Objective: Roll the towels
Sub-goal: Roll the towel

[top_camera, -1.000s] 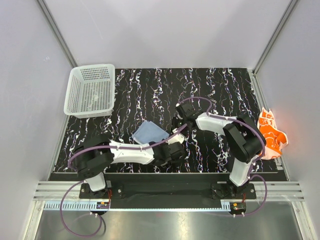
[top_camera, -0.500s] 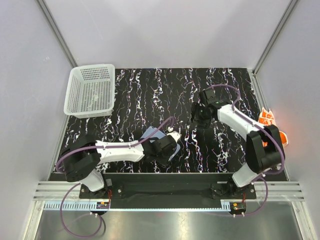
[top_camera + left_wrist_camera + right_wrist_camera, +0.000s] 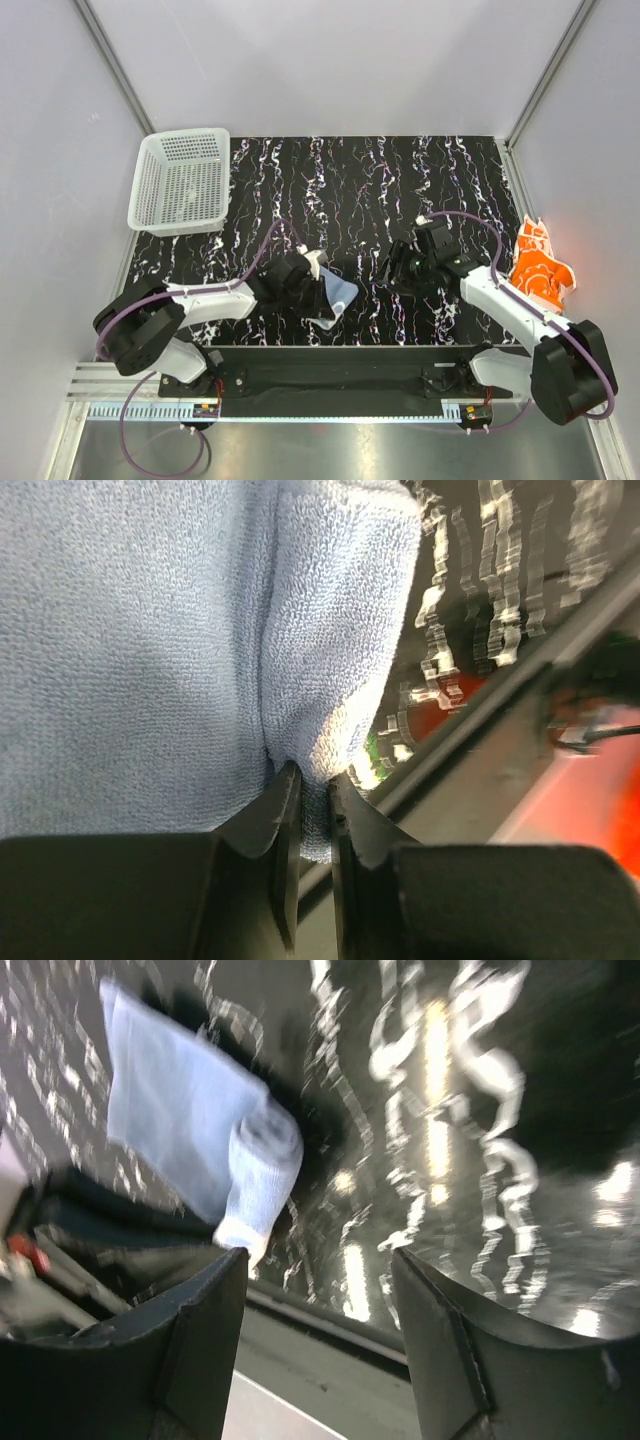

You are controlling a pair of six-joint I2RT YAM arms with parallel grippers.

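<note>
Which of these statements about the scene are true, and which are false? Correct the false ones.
1. The left pincer is shut on the blue towel. True.
2. The right pincer holds the orange towel. False: the right pincer is open and holds nothing; the orange towel lies at the table's right edge.
3. One end of the blue towel is rolled up. True.
4. The basket stands at the far right corner. False: it stands at the far left.
</note>
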